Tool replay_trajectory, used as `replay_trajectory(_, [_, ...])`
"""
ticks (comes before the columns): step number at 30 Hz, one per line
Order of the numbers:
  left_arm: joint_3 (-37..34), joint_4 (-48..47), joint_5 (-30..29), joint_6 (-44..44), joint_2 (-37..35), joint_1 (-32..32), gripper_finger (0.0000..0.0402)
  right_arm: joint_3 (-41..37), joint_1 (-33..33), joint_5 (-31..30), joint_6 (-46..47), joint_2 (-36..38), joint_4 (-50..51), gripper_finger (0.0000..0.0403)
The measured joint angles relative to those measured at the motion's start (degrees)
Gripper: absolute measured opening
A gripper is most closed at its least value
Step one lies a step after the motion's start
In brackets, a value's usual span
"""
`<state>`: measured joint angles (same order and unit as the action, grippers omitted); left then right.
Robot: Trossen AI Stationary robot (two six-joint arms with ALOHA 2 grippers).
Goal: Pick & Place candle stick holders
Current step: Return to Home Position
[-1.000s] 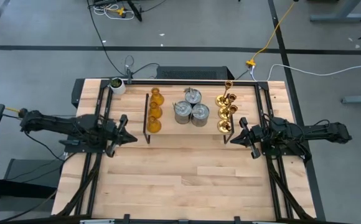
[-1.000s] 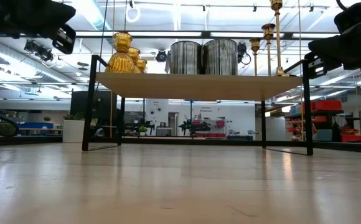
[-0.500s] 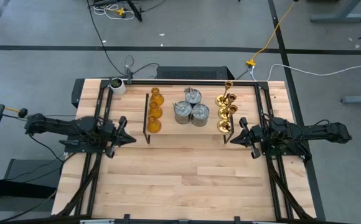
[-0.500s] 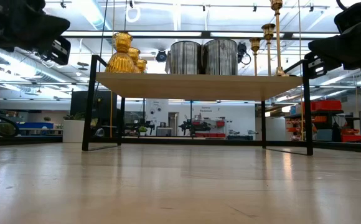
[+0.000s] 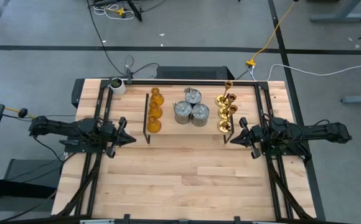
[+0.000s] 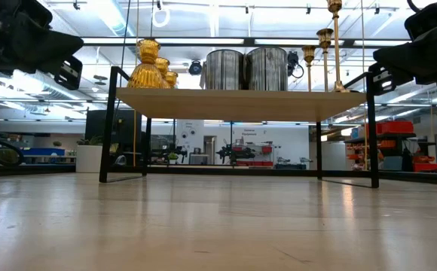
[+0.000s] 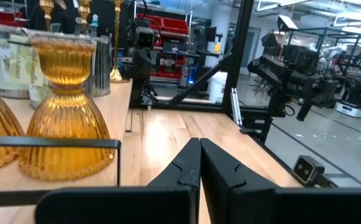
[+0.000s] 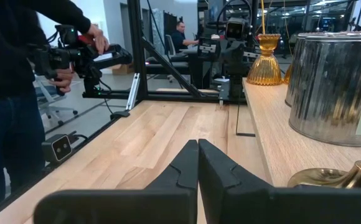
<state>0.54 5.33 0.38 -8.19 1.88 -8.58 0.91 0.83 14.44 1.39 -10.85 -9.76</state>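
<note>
A wooden rack with black wire sides (image 5: pixel 168 119) stands at the table's far middle. On its shelf (image 6: pixel 241 104) rest the candle stick holders: three amber ones (image 5: pixel 154 111) at the left, three silver cans (image 5: pixel 192 107) in the middle, several gold brass ones (image 5: pixel 225 106) at the right. My left gripper (image 5: pixel 131 138) hovers shut just left of the rack's near left corner, pointing level toward it; an amber holder (image 7: pixel 65 112) shows close ahead. My right gripper (image 5: pixel 233 138) hovers shut at the rack's near right corner, beside a gold brass holder. Neither touches anything.
A whitish cup with dark green contents (image 5: pixel 116 85) stands at the far left corner. Black frame rails (image 5: pixel 96 162) run along both table sides. Bare wooden tabletop (image 5: pixel 180 180) fills the near half. A person (image 8: pixel 18 87) stands beyond the table's near side.
My left gripper has come down a little beside the rack's left end, staying shut and level.
</note>
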Motion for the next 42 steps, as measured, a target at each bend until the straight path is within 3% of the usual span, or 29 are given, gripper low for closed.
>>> replay_trajectory(18, [0.02, -4.39, -0.42, 1.49, -1.78, 0.00, 0.0012, 0.00, 0.01, 0.00, 0.00, 0.00, 0.00, 0.0013])
replay_trajectory(42, [-0.11, -2.52, -0.26, 0.90, -1.52, 0.00, 0.0012, 0.00, 0.02, 0.00, 0.00, 0.00, 0.00, 0.0013])
